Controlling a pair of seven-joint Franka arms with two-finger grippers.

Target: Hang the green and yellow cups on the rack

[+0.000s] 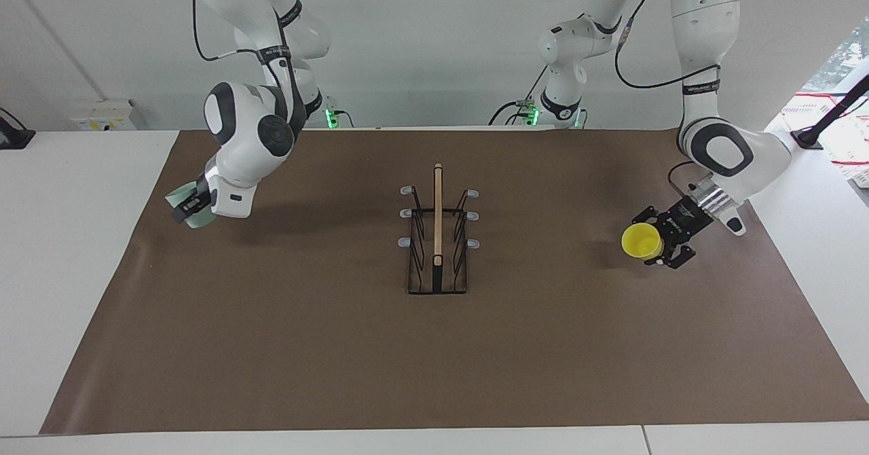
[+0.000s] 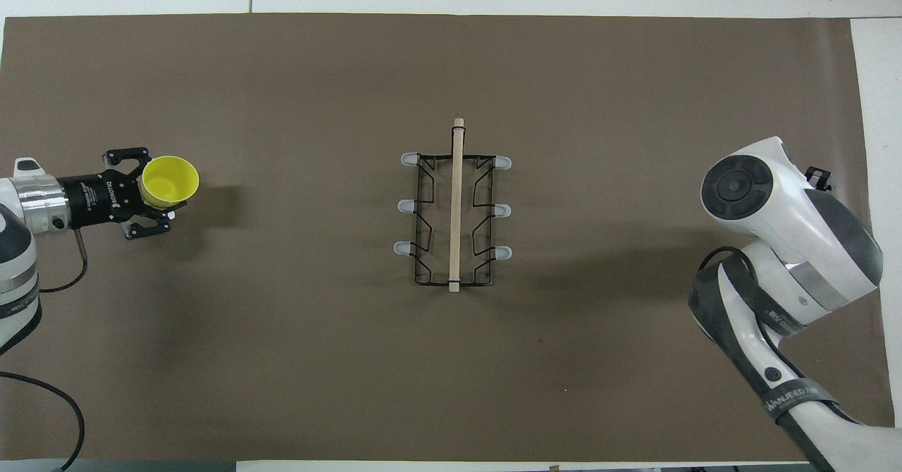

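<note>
Both cups gripped for hanging on rack (image 1: 438, 238): yellow cup (image 1: 642, 240) in left gripper (image 1: 662, 241), green cup (image 1: 185, 207) in right gripper (image 1: 192, 207), each well apart from rack.

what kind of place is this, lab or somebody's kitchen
Most likely a robotics lab. Two white Franka arms stand at a white table covered with a brown paper mat; only a small cup rack stands on it, against a bare wall with trailing cables.
</note>
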